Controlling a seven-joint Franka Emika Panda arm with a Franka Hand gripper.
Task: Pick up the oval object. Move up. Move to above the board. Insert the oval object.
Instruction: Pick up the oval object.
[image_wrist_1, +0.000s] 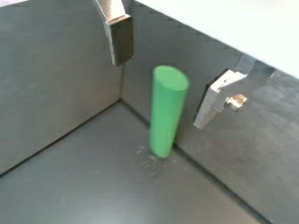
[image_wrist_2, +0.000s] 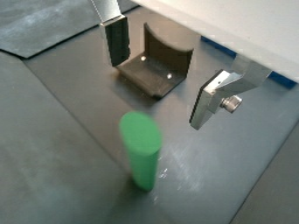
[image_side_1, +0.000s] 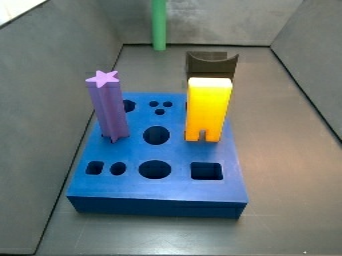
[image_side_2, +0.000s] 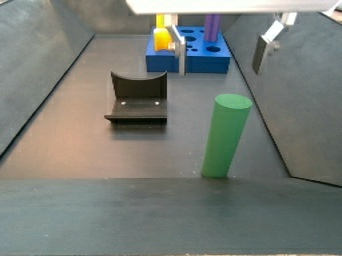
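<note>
The oval object, a tall plain green peg (image_wrist_1: 167, 109), stands upright on the dark floor near a wall corner. It also shows in a wrist view (image_wrist_2: 140, 149) and in both side views (image_side_1: 159, 25) (image_side_2: 225, 135). My gripper (image_wrist_1: 167, 70) is open and empty, a little above the peg's top. In both wrist views one finger (image_wrist_2: 115, 39) lies to each side of the peg line. The gripper also shows in a side view (image_side_2: 223, 42). The blue board (image_side_1: 160, 165) with shaped holes lies further off (image_side_2: 197, 62).
A purple star-topped peg (image_side_1: 107, 103) and a yellow arch block (image_side_1: 207, 108) stand in the board. The dark fixture (image_wrist_2: 156, 66) (image_side_2: 138, 98) stands on the floor between peg and board. Grey walls enclose the floor on all sides.
</note>
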